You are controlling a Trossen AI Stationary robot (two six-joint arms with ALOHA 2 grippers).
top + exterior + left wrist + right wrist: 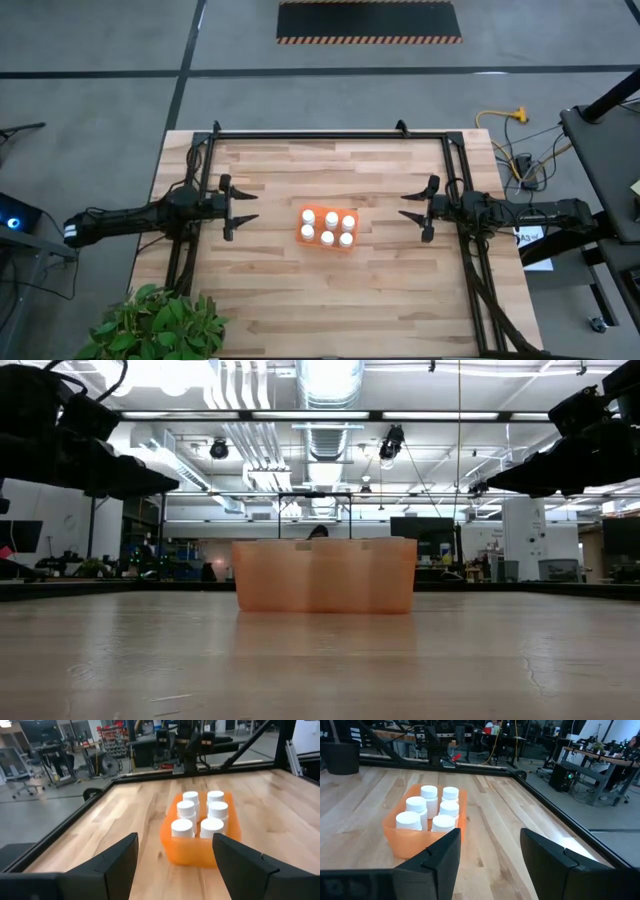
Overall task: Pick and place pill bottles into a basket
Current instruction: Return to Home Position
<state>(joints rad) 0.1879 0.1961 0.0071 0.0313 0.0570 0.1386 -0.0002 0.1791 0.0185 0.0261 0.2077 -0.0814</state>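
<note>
The left gripper [250, 204] hangs over the left half of the table with its two dark fingers spread wide, released and holding nothing. Its own wrist view shows the fingers [115, 860] apart, touching neither wood nor bottle. The right gripper [404, 205] mirrors it over the right half, jaws just as wide and empty [490, 834]. Both point inward at each other.

Between them, near the middle of the light wooden plank tabletop [300, 300], sits the shallow bright orange rectangular plastic basket [300, 238], well apart from either gripper. Its long axis runs roughly along the line from one gripper to the other, skewed a little against the planks. In the low view its base rests flat on the wood [325, 575].

Inside it stand the six small white cylindrical pill bottles with round white caps [331, 217], upright with caps upward, in two rows of three along the basket's length. They are packed close and fill it.

Bare wood lies open on every side of the basket, out to the black metal frame [330, 133] edging the table. A leafy green plant [150, 322] overlaps the near left corner.
</note>
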